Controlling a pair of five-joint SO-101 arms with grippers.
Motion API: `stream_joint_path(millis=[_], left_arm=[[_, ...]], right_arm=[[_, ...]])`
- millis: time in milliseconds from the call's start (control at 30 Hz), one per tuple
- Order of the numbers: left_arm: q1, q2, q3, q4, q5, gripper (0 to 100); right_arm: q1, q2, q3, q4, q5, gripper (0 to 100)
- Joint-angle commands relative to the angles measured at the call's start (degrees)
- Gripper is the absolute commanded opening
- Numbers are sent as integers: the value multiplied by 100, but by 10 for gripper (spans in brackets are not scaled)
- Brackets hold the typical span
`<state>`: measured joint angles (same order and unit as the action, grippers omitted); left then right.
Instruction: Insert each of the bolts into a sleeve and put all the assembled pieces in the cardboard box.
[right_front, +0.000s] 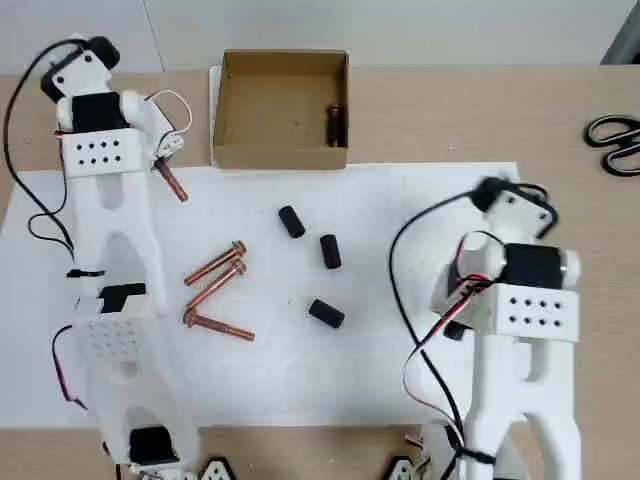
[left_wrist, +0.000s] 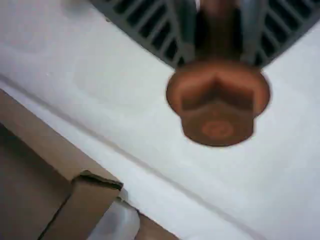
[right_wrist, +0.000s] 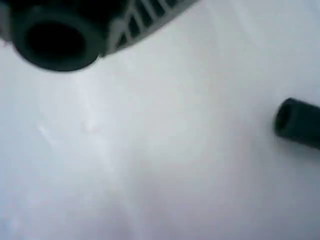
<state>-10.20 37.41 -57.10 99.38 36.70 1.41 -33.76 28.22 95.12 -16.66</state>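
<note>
The table (right_front: 450, 110) carries a white sheet (right_front: 400, 380), and the cardboard box (right_front: 228, 105) sits at its far edge with one assembled piece (right_front: 335, 125) already lying against its wall. My left gripper (left_wrist: 218, 25) is clamped on the held bolt (left_wrist: 217, 107) just beside the box's near corner. My right gripper (right_wrist: 65, 20), well apart over the sheet's other side, grips the held sleeve (right_wrist: 55, 42) with its bore showing. Between them lie three loose bolts (right_front: 215, 263) in a cluster and three loose sleeves (right_front: 330, 251) scattered apart. As I judge it, the mating is the risk: if the bolt's axis and the bore meet even slightly tilted, the tip will catch the rim and twist one part in its jaws or push it out. I cannot tell how much shank is free. Swinging low to meet could also clip the box corner, or nudge a loose sleeve and set it rolling.
</note>
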Motion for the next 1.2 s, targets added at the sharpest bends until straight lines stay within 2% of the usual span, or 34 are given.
stream_joint_path(millis=[0,167,300,433,633,833,1000,1167], left_arm=[[79,-1037,-277,114,-88,5],[563,-2075,-154,105,-651,5],[756,-2857,22,105,-712,5],[809,-3596,479,105,-747,5],[1134,-5099,1851,114,-747,5],[2215,-7051,3574,97,-712,5],[2303,-8246,4840,62,-580,5],[2312,-9160,5473,62,-642,5]], right_arm=[[-462,-171,-712,48,35,3],[-989,-171,-1354,48,35,3],[-1429,-215,-1389,215,35,3],[-1780,-866,-1354,295,35,3],[-2167,-1868,-1336,295,70,3],[-2220,-2580,-730,295,79,3],[-2923,-3292,-26,312,62,3],[-3530,-3996,422,101,70,3]])
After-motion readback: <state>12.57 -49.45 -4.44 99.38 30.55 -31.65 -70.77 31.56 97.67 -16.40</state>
